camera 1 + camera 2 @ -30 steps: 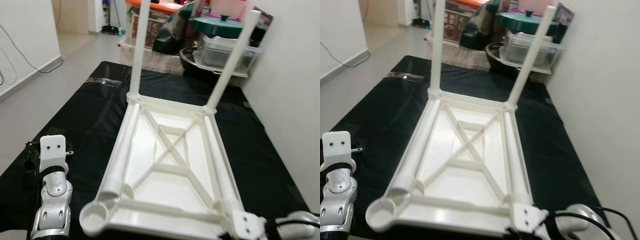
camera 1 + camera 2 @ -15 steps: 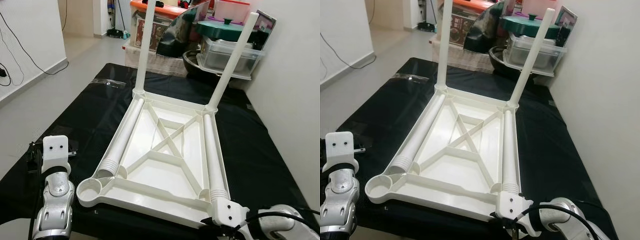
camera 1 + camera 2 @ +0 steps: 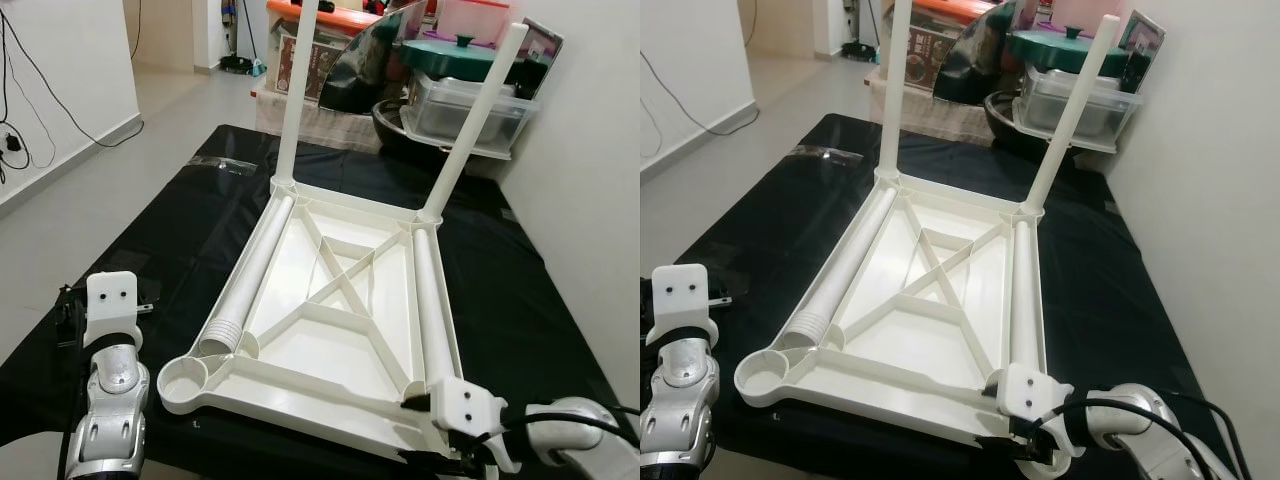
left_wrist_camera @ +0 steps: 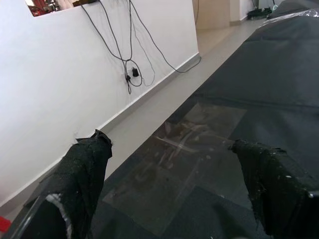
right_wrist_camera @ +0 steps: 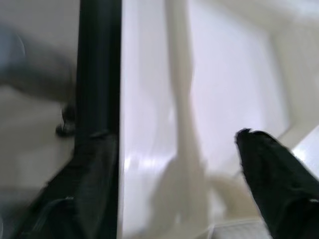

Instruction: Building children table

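An upturned white plastic table top (image 3: 330, 320) lies on a black cloth-covered work surface (image 3: 170, 250), its underside up — smooth, glossy, ribbed with a crossed brace inside a raised rim. Two round white legs (image 3: 298, 90) stand upright in the far corner sockets; two more legs (image 3: 250, 285) lie flat inside the frame, one along each long side, with ridged threaded ends pointing toward the near edge. The near left corner socket (image 3: 185, 382) is an open round cup. The right gripper (image 3: 1035, 450) sits at the near right corner of the top; in the right wrist view its black fingers (image 5: 271, 174) are spread apart, one over the white underside and one beyond the dark edge of the top, so they straddle the rim — whether they press on it cannot be told. The left gripper (image 4: 169, 189) is held just over the cloth inside the near left edge of the work surface, its fingers wide apart and holding nothing, well apart from the top. Bare cloth borders the top on both long sides; clear lidded storage boxes (image 3: 460, 105) crowd the far end, and a white wall (image 3: 590, 180) runs close along the right.
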Controlling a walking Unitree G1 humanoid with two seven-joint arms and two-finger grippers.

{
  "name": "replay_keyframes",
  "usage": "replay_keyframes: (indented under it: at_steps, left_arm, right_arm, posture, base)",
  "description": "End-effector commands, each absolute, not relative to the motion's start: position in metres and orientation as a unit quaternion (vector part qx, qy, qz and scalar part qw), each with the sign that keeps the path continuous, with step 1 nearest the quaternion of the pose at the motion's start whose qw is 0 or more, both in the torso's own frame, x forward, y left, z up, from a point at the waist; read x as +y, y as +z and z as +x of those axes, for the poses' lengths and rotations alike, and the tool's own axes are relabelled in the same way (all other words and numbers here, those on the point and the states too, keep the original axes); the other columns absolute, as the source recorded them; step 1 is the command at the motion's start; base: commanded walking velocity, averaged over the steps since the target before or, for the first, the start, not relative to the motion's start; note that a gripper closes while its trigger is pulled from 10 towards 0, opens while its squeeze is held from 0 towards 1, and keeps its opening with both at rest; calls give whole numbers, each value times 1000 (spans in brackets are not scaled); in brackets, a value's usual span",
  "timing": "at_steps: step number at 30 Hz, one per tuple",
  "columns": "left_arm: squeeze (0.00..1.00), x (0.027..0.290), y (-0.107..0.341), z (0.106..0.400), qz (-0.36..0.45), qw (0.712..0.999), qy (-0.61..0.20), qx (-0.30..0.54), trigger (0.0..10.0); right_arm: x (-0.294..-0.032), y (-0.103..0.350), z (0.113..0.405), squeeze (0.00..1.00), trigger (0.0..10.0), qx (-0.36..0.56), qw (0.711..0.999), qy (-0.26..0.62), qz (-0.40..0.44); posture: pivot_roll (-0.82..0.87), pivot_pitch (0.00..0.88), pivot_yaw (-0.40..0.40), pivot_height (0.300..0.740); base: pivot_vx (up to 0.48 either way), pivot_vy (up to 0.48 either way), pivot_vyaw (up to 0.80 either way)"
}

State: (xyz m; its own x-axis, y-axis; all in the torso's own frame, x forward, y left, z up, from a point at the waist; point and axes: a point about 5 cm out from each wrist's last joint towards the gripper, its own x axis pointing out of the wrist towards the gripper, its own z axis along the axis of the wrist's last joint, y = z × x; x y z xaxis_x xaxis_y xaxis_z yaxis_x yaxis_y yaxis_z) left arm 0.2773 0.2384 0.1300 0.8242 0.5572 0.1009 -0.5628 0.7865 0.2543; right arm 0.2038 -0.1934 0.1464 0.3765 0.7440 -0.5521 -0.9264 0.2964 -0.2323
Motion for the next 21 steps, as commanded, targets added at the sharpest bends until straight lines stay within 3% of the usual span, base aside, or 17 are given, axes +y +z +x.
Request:
replay_keyframes:
  at_steps: [1, 4, 8, 9, 10, 11, 12, 16, 19, 21]
  left_arm:
    - [0, 235, 127, 277, 134, 947, 291, -2, 10000]
    - [0, 235, 127, 277, 134, 947, 290, -2, 10000]
    - [0, 233, 127, 279, 135, 949, 284, -2, 10000]
    - [0, 233, 127, 279, 135, 949, 284, -2, 10000]
    - [0, 233, 127, 280, 135, 949, 284, -2, 10000]
    - [0, 233, 127, 280, 135, 949, 284, -2, 10000]
    - [0, 233, 127, 280, 135, 949, 284, -2, 10000]
    - [0, 234, 128, 281, 135, 949, 285, -3, 10000]
    - [0, 234, 128, 281, 135, 949, 284, -3, 10000]
    - [0, 232, 127, 283, 135, 951, 278, -1, 10000]
  right_arm:
    - [-190, 160, 201, 1000, 10000, 148, 797, 532, -245]
    - [-186, 170, 199, 1000, 10000, 124, 804, 530, -238]
    - [-189, 192, 220, 1000, 10000, 43, 876, 407, -257]
    - [-189, 192, 220, 1000, 10000, 43, 876, 407, -257]
    - [-198, 188, 229, 408, 10000, 51, 900, 330, -282]
    - [-202, 185, 230, 408, 10000, 63, 903, 308, -293]
    - [-204, 182, 230, 0, 10000, 72, 903, 298, -300]
    - [-204, 164, 198, 0, 10000, 138, 873, 358, -303]
    - [-204, 162, 190, 0, 10000, 150, 865, 372, -302]
    - [-217, 168, 181, 0, 10000, 172, 845, 388, -326]
  posture:
    - [169, 0, -157, 740]
    - [169, 0, -157, 740]
    - [155, 0, -145, 740]
    - [155, 0, -145, 740]
    - [154, 0, -143, 740]
    - [154, 0, -143, 740]
    - [154, 0, -143, 740]
    - [143, 0, -133, 740]
    - [138, 0, -130, 740]
    - [127, 0, -128, 740]
  base:
    - [0, 0, 0]
    - [0, 0, 0]
    - [0, 0, 0]
    - [0, 0, 0]
    - [0, 0, 0]
    - [0, 0, 0]
    - [0, 0, 0]
    - [0, 0, 0]
    - [0, 0, 0]
    - [0, 0, 0]
